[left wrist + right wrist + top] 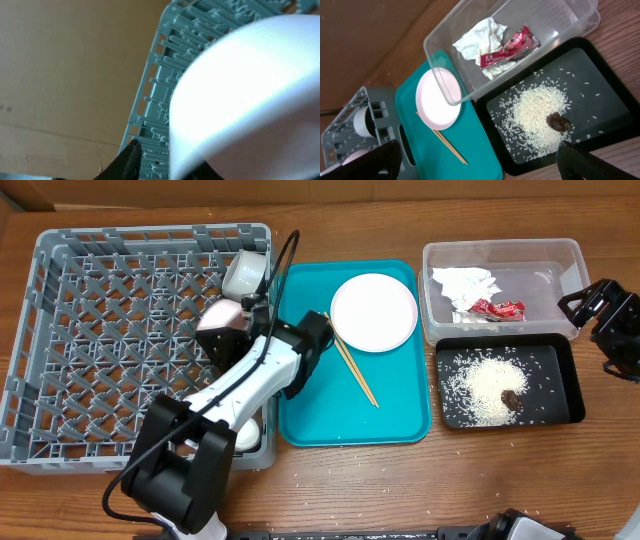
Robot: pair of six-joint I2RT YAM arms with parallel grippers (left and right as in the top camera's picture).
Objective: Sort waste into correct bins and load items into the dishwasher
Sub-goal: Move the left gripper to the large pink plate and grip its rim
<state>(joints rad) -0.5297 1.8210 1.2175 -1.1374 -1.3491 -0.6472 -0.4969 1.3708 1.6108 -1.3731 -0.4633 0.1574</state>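
Looking at your left gripper (240,316) over the right edge of the grey lattice dish rack (110,330), you see a smooth, pale round dish (221,318) right at its fingers. Whether it is clenched or released, you cannot tell. Your right gripper (479,162) gapes wide with nothing in it, beside the right edge of the clear tub (500,252). No print reads on the crinkled red wrapper (510,47) inside that tub. 2 thin wooden chopsticks (351,362) lie on the teal tray (400,415).

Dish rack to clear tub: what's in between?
The teal tray, holding a round plate and two chopsticks, fills the stretch between dish rack and clear tub. The overhead view shows it, the right wrist view too.
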